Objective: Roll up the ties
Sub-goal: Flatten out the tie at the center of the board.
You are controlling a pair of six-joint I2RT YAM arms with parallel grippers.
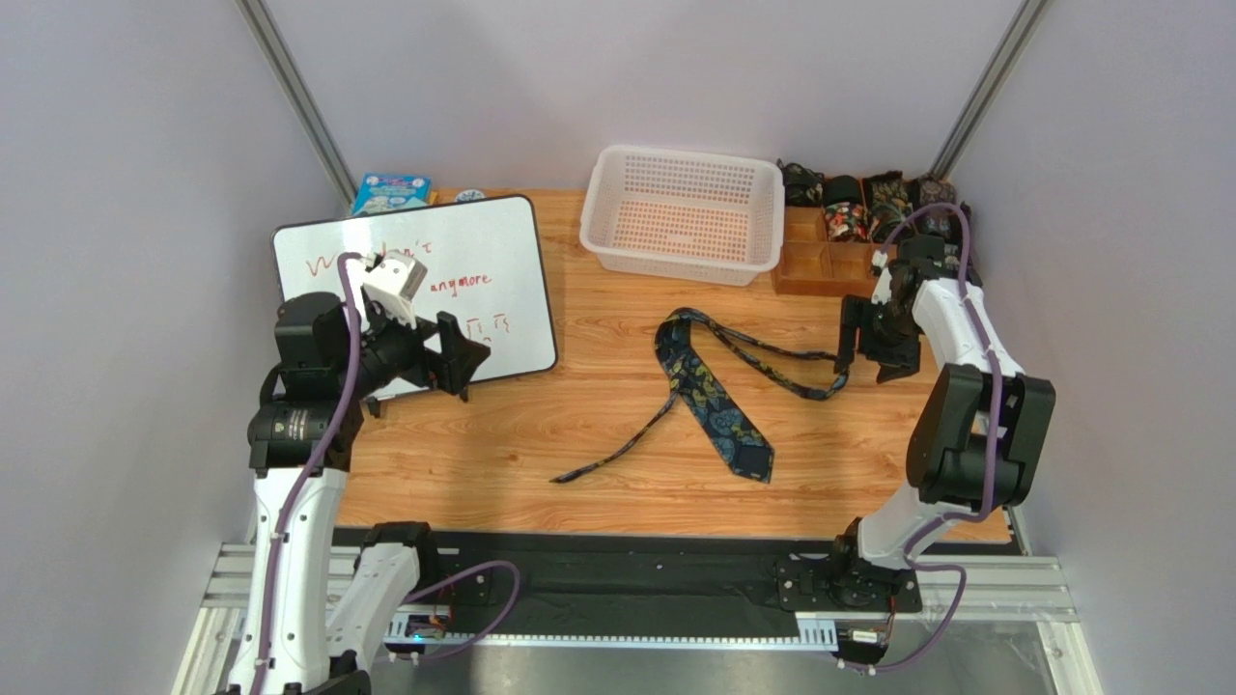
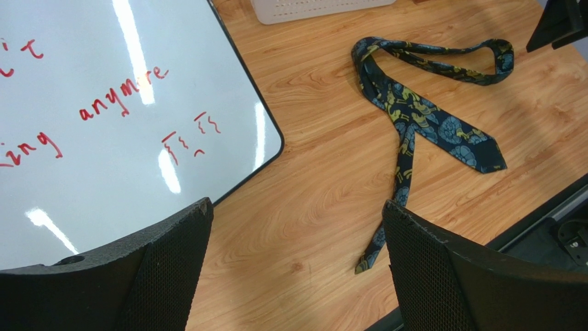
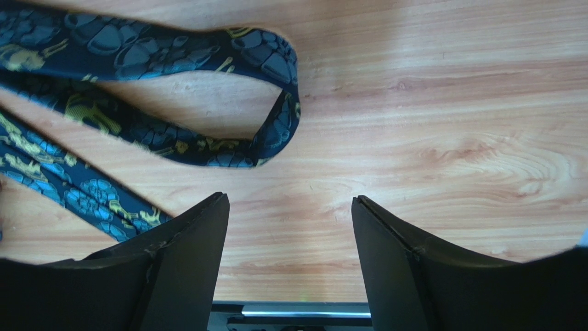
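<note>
One tie lies unrolled on the bench, in front of the one basket. Both pincers gape wide and empty: left pincer left of the basket over one whiteboard, right pincer to the basket's right.

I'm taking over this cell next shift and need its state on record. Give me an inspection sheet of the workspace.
Surface: wooden table, light grain.
Job's things: paisley tie lies unrolled and looped mid-table; rolled ties in the wooden box, back right.
Clutter: whiteboard with red writing, left; empty white basket, back; blue box behind the whiteboard.
Grippers: left gripper open, empty; right gripper open, empty, by the tie's loop.
Cables: purple cables along both arms.
Surroundings: grey walls on three sides.
</note>
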